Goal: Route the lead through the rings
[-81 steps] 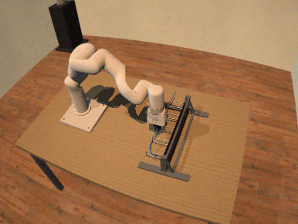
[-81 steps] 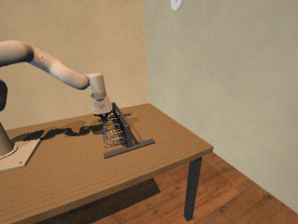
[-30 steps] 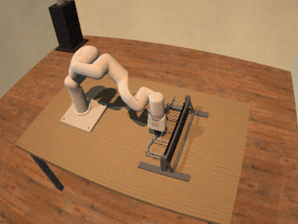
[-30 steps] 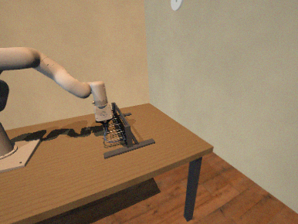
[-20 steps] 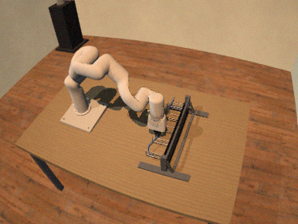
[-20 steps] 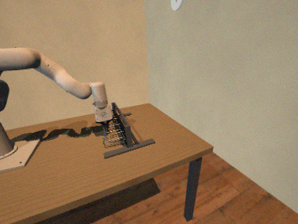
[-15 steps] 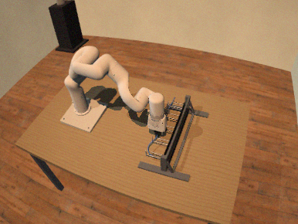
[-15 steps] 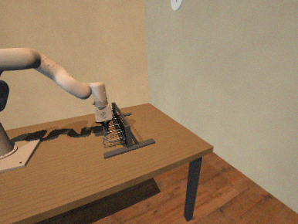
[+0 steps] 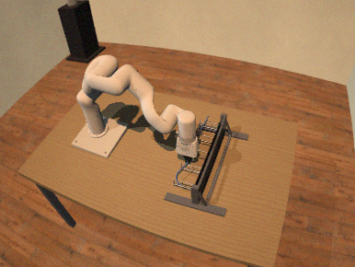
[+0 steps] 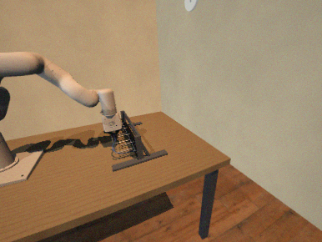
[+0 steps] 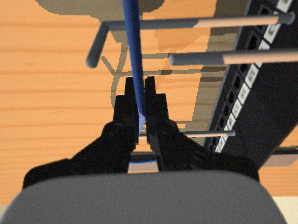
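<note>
Right now the gripper [image 11: 139, 97] is clenched on the blue lead [image 11: 134, 45], which runs straight ahead from between the black fingers in the wrist view and passes over the grey rings [image 11: 150, 24] that stick out from the panel [image 11: 260, 85]; in the top view the gripper [image 9: 186, 158] hangs over the ring row on the arm's side of the rack [image 9: 195, 203], roughly mid-row, with the lead [image 9: 178, 177] looping down near the rack's near end. To do this step well, I judge the grip should stay firm while the lead is carried along above the rings and lowered through each top-front gap, not dragged across the bars, since the rack is loose and a snag would pull it across the table [image 9: 115, 184]
</note>
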Controlling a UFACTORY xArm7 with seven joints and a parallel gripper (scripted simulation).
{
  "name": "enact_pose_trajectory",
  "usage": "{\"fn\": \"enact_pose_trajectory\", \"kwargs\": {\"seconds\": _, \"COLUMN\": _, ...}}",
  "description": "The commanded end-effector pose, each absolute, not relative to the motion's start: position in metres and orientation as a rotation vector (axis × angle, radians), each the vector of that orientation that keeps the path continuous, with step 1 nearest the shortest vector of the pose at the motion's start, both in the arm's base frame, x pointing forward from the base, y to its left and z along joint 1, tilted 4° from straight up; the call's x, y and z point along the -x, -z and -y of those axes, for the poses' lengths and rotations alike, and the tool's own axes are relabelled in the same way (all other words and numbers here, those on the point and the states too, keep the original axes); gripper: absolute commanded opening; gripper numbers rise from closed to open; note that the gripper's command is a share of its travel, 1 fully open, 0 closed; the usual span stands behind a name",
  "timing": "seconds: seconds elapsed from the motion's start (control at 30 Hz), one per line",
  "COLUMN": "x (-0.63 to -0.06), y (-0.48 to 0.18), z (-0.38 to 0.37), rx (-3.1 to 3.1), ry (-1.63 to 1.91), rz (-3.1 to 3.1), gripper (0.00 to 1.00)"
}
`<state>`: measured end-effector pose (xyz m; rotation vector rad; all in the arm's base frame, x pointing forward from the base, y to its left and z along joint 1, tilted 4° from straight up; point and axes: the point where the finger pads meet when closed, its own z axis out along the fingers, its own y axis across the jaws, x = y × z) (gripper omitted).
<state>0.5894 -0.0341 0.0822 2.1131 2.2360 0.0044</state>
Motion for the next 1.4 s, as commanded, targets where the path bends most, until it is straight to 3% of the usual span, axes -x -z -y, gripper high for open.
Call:
{"fn": "enact_pose_trajectory", "kwargs": {"seconds": 0.0, "x": -0.593, "y": -0.085, "z": 0.034, "rx": -2.11, "ry": -0.01, "rz": -2.233, "gripper": 0.0}}
{"fn": "enact_pose_trajectory", "kwargs": {"seconds": 1.37, "x": -0.63, "y": -0.087, "z": 0.032, "rx": -2.11, "ry": -0.01, "rz": -2.233, "gripper": 0.0}}
